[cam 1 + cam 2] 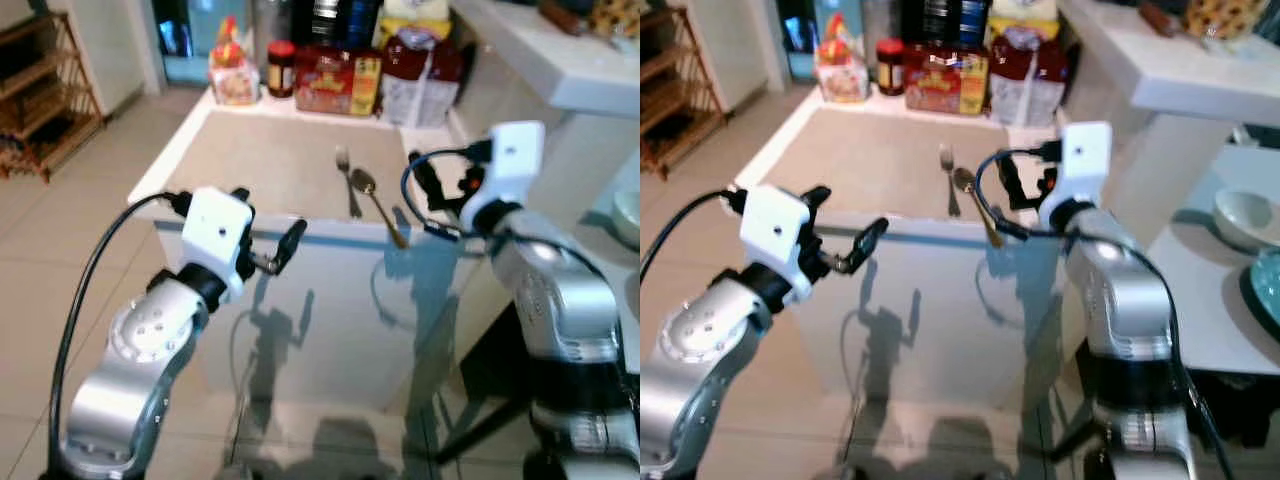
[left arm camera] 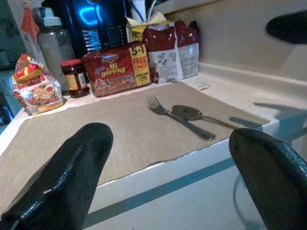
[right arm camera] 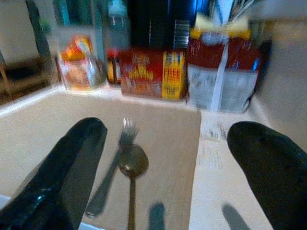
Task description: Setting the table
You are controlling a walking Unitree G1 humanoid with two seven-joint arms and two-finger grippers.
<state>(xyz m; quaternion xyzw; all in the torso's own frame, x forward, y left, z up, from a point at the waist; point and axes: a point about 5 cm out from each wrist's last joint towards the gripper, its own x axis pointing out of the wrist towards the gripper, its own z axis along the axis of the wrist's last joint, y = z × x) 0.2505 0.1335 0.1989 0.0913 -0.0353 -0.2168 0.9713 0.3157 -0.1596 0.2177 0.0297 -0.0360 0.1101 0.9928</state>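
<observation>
A silver fork [image 1: 346, 180] and a spoon [image 1: 372, 195] lie side by side on the right part of a beige placemat [image 1: 270, 160], which covers a white table [image 1: 300, 232]. My left gripper [image 1: 267, 219] hovers open at the table's front edge, left of the cutlery, with nothing between its fingers [image 2: 62, 177]. My right gripper [image 1: 411, 194] hangs open over the table's front right corner, just right of the spoon. In the right wrist view the fork [image 3: 112, 175] and spoon [image 3: 132, 165] lie between the fingers [image 3: 268, 167], further out.
Along the table's back edge stand a snack bag [image 1: 233, 75], a jar [image 1: 281, 67], a red noodle pack [image 1: 338, 80] and a red-and-white bag [image 1: 420, 70]. A wooden rack [image 1: 40, 90] is at far left. At the right are a white counter [image 1: 560, 60] and a bowl [image 1: 1245, 215].
</observation>
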